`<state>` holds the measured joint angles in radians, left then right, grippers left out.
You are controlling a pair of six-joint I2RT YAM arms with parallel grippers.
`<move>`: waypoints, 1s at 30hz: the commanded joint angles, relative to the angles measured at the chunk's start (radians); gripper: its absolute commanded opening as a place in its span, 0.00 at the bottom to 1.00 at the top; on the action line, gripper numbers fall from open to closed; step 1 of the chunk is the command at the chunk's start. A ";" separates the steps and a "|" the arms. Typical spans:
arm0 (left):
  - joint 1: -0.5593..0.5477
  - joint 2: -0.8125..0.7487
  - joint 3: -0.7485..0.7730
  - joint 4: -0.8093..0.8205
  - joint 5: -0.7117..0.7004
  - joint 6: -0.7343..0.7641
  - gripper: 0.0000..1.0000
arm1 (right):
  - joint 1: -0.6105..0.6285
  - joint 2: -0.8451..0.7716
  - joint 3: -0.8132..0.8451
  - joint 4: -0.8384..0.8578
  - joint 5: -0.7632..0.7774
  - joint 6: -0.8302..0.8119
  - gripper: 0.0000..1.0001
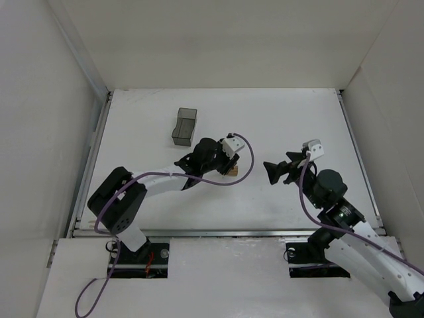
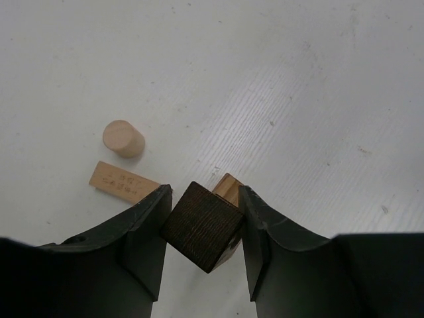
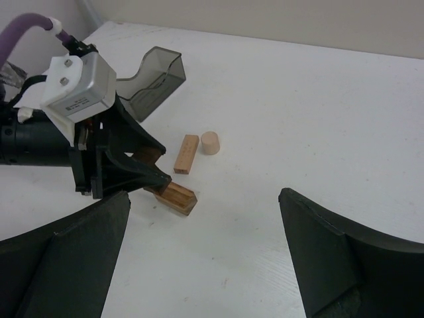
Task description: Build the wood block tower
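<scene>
My left gripper is shut on a dark brown wooden cube, pinched corner to corner. The cube sits on or just above a light-tan block lying on the table; I cannot tell if they touch. That tan block also shows in the right wrist view, poking out from under the left gripper. A flat tan block and a short tan cylinder lie just behind. My right gripper is open and empty, to the right of the blocks.
A dark translucent grey bin stands behind the left gripper, and it also shows in the right wrist view. White walls enclose the table on three sides.
</scene>
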<state>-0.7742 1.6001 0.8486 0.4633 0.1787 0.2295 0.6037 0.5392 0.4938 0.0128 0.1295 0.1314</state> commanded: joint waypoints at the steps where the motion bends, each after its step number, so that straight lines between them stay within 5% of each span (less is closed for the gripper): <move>1: 0.000 0.003 -0.003 0.096 -0.039 -0.047 0.00 | 0.004 -0.031 -0.014 0.039 0.019 0.017 1.00; 16: 0.000 0.043 -0.105 0.270 -0.009 -0.016 0.00 | 0.004 -0.041 -0.024 0.039 0.028 0.017 1.00; 30: 0.041 0.099 -0.046 0.198 0.151 0.047 0.00 | 0.004 -0.041 -0.024 0.039 0.028 -0.001 1.00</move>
<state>-0.7528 1.6878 0.7601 0.6598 0.2619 0.2420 0.6037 0.5045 0.4736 0.0116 0.1432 0.1349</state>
